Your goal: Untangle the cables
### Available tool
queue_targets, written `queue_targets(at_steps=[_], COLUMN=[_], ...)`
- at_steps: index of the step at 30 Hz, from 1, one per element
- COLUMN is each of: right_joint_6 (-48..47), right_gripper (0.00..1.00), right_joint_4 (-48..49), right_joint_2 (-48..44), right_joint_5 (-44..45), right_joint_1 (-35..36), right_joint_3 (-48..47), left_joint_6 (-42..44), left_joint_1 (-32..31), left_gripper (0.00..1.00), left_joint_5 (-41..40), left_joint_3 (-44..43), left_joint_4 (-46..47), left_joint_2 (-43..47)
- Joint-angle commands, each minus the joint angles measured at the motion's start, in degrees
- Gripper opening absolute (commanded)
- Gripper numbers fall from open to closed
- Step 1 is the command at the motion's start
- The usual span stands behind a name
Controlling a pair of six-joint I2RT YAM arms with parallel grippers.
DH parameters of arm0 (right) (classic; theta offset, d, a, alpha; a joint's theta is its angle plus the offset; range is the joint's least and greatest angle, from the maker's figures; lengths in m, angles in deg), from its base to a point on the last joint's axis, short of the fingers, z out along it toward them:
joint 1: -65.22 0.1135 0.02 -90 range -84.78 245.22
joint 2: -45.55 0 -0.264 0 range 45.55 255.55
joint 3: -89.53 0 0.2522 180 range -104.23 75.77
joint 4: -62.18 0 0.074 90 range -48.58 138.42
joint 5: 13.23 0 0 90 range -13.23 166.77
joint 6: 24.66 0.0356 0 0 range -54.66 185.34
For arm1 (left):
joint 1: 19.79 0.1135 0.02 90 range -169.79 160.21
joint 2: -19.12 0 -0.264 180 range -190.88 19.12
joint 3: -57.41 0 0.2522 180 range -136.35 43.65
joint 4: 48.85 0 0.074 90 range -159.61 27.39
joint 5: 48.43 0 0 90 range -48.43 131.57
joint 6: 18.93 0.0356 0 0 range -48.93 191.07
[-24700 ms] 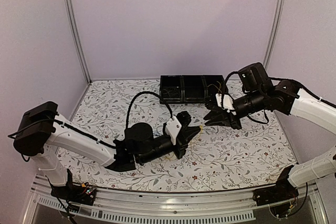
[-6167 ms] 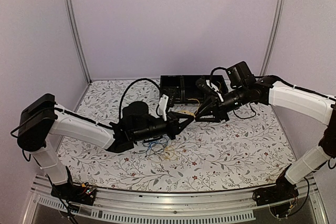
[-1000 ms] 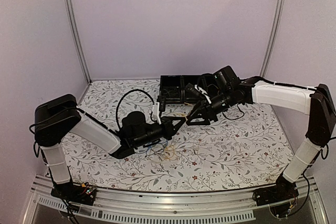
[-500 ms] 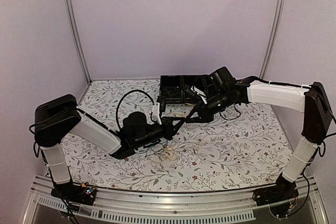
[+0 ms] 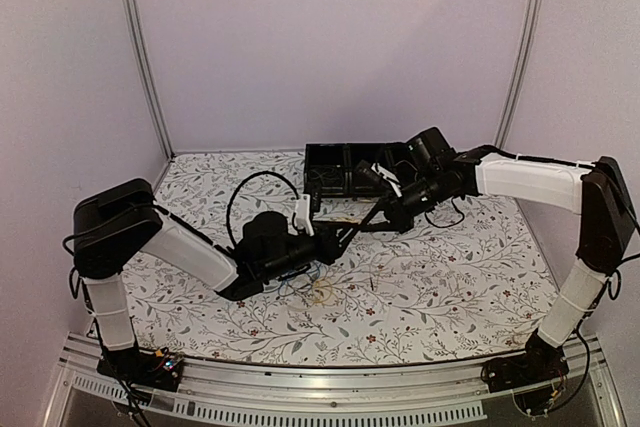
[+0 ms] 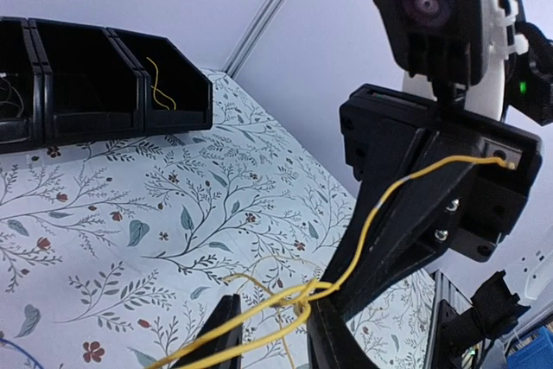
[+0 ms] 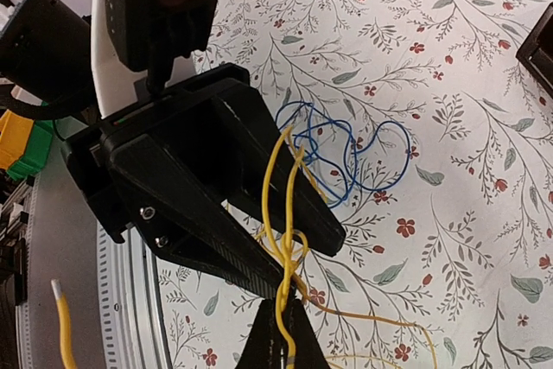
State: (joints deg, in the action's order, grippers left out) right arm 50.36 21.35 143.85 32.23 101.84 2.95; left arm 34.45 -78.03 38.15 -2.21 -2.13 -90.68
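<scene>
- Since the frame half a second back, the left gripper (image 6: pixel 272 317) has let its jaws part, while the right gripper (image 7: pixel 281 326) has clenched tight.
- The right gripper's fingers, at the bottom centre of its wrist view, pinch the yellow cable (image 7: pixel 278 213), which rises from their tips in a kinked strand.
- In the left wrist view that cable passes through the gap between the left fingers at the bottom of the frame. It knots just above them, and one end trails up across the right gripper's body toward the right edge. The left jaws stand apart and do not press it.
- The blue cable (image 7: pixel 346 149) lies looped on the table just beyond the left gripper's fingers, right of centre in the right wrist view.
- From above, both grippers meet tip to tip mid-frame, just below the black bins (image 5: pixel 350 169).
- The table (image 5: pixel 450 287) wears a floral-print cover. Plain pale walls (image 5: pixel 330 47) and metal uprights (image 5: pixel 140 57) enclose it.
</scene>
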Motion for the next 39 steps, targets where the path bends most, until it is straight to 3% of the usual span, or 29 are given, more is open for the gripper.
queue_targets(at_steps=[1,10,16,22,26,30,35,39], right_joint_6=[-2.1,-5.8,-8.2,-13.7,-11.4,-5.7,-3.7,-2.2], right_gripper=[0.00,0.00,0.00,0.00,0.00,0.00,0.00,0.00], right_joint_4=[-1.3,-5.3,-8.7,-18.3,-15.7,-11.1,-8.9,-4.9], right_joint_2=[-2.9,-10.3,-13.1,-14.8,-16.6,-16.6,-14.1,-13.5], right_joint_5=[-11.9,-16.7,-19.2,-24.2,-24.0,-19.8,-15.7,-15.0], right_joint_1=[2.1,2.1,2.1,-0.6,-3.2,-5.3,-6.7,-6.7], right_joint_3=[0.1,0.9,-0.4,-12.2,-15.4,-13.3,-10.0,-5.7], left_joint_6=[-0.9,-6.5,-5.9,-6.1,-5.6,-2.1,1.6,8.0], left_joint_1=[0.2,5.0,7.0,9.8,11.1,11.1,10.4,6.5], left_gripper=[0.27,0.22,0.22,0.22,0.23,0.27,0.40,0.52], left_joint_5=[-3.2,-15.5,-15.5,-15.2,-12.5,-10.0,-6.8,-12.0], left_joint_3=[-3.4,-2.7,-4.2,-2.9,-1.1,3.9,15.5,20.7], left_joint_4=[1.5,-3.2,-4.9,-6.0,-3.3,1.7,10.3,8.0], left_joint_2=[-2.3,-4.6,-6.6,-7.6,-7.2,-4.2,4.3,13.8])
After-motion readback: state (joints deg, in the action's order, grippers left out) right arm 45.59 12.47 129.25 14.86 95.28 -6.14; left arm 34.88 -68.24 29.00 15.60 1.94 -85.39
